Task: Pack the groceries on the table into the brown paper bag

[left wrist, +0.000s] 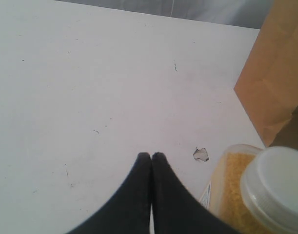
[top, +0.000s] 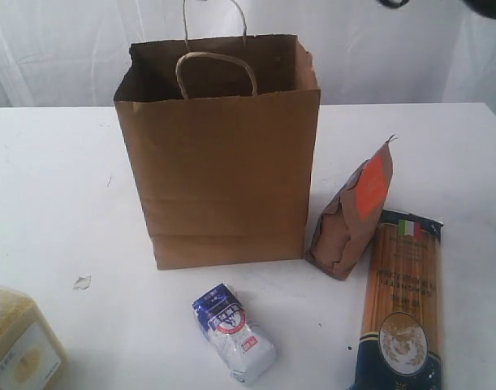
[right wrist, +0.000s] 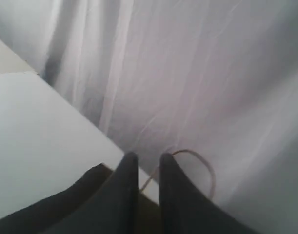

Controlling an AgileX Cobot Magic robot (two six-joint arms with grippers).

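The brown paper bag (top: 219, 162) stands upright and open in the middle of the table (top: 53, 179). A brown pouch with an orange label (top: 351, 215) leans beside the bag's right side. The spaghetti pack (top: 400, 301) lies flat in front of that pouch. The blue-white pouch (top: 233, 331) lies in front of the bag. The yellow-grain container (top: 16, 345) sits at the front left. My left gripper (left wrist: 151, 155) is shut and empty above bare table, next to that container (left wrist: 231, 190). My right gripper (right wrist: 149, 157) is slightly open and empty, over the bag's dark mouth near a loop handle (right wrist: 207, 168). The jar and can are out of view.
A small white crumb (top: 82, 283) lies on the table left of the bag. White curtains (top: 394, 57) hang behind the table. A dark piece of an arm (top: 489, 6) shows at the top right edge of the exterior view.
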